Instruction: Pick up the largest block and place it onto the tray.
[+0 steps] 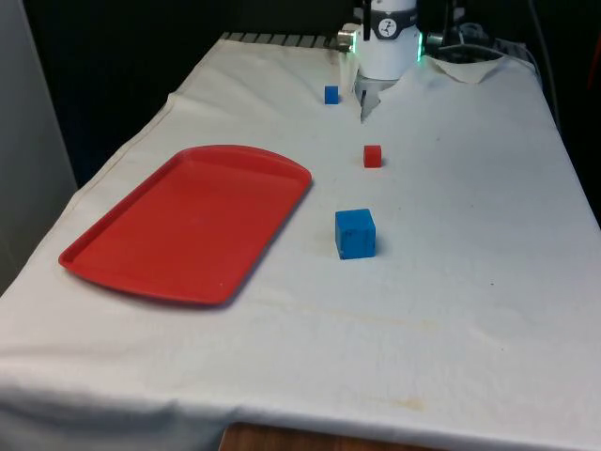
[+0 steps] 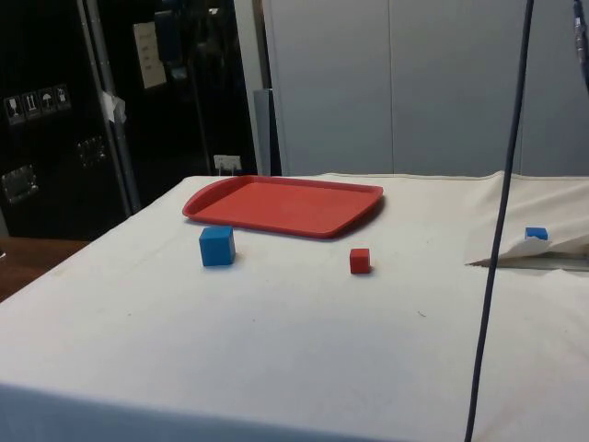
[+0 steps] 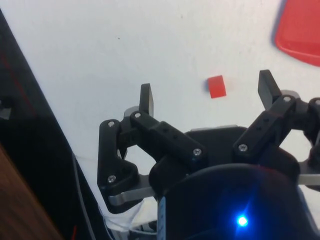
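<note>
A red tray lies on the white-clothed surface near one long edge. Just beside it, apart from its rim, sits the large blue block, the one to lift. A small red block and a small blue block sit farther toward the far edge. The gripper hangs above the cloth near the red block, fingers spread wide and holding nothing, likely ready to reach.

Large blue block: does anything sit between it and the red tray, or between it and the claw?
Nothing lies between the large blue block and the red tray; only bare cloth separates them. The small red block sits roughly between the open claw and the large block, so the approach should pass above it.
</note>
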### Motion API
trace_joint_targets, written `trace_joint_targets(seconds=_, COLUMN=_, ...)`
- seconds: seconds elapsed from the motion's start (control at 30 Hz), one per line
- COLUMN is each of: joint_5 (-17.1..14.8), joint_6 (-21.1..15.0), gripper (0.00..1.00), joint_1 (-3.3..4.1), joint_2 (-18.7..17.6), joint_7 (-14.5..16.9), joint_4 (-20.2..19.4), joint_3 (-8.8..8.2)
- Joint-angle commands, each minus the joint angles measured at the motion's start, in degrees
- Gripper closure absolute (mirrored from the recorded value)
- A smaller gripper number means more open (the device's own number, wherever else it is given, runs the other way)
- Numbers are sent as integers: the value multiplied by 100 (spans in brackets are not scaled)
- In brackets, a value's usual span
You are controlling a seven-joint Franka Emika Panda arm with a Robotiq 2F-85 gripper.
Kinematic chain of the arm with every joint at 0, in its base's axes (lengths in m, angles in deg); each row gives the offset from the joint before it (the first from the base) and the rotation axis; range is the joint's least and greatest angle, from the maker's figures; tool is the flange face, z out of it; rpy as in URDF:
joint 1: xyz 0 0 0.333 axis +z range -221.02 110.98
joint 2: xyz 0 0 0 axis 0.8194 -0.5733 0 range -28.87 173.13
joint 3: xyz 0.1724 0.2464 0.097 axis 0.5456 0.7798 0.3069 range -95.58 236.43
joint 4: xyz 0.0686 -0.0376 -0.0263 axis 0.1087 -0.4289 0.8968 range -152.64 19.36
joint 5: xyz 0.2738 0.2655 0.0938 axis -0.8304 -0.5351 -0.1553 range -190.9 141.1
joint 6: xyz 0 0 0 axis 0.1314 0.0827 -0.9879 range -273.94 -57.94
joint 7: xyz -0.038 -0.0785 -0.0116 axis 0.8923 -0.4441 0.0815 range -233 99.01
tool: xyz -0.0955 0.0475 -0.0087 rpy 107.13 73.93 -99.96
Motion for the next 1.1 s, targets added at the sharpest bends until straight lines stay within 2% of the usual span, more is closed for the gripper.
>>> trace_joint_targets(seconds=0.0, joint_5=-74, joint_6=-80, gripper=0, joint_1=0, joint_2=-52, joint_7=-11, joint_4=0, joint_3=29)
trace_joint_targets(seconds=0.43, joint_5=-413, joint_6=-647, gripper=0, joint_1=-6, joint_2=-596, joint_7=-74, joint_4=17, joint_3=275)
trace_joint_targets(seconds=0.47, joint_5=-355, joint_6=-602, gripper=0, joint_1=0, joint_2=-550, joint_7=-69, joint_4=0, joint_3=252)
trace_joint_targets(seconds=0.6, joint_5=-527, joint_6=-854, gripper=0, joint_1=-17, joint_2=-796, joint_7=-69, joint_4=17, joint_3=355)
trace_joint_targets(seconds=0.73, joint_5=-590, joint_6=-1026, gripper=0, joint_1=-29, joint_2=-894, joint_7=-29, joint_4=-17, joint_3=367)
trace_joint_targets(seconds=0.77, joint_5=-521, joint_6=-963, gripper=0, joint_1=0, joint_2=-900, joint_7=-80, joint_4=6, joint_3=350)
trace_joint_targets(seconds=0.8, joint_5=-590, joint_6=-1071, gripper=0, joint_1=-29, joint_2=-911, joint_7=-23, joint_4=-34, joint_3=367)
trace_joint_targets(seconds=0.93, joint_5=-607, joint_6=-1335, gripper=0, joint_1=-40, joint_2=-911, joint_7=115, joint_4=-178, joint_3=367)
trace_joint_targets(seconds=1.03, joint_5=-619, joint_6=-1495, gripper=0, joint_1=-80, joint_2=-928, joint_7=241, joint_4=-269, joint_3=372)
trace_joint_targets(seconds=1.07, joint_5=-556, joint_6=-1415, gripper=0, joint_1=-52, joint_2=-951, joint_7=178, joint_4=-241, joint_3=350)
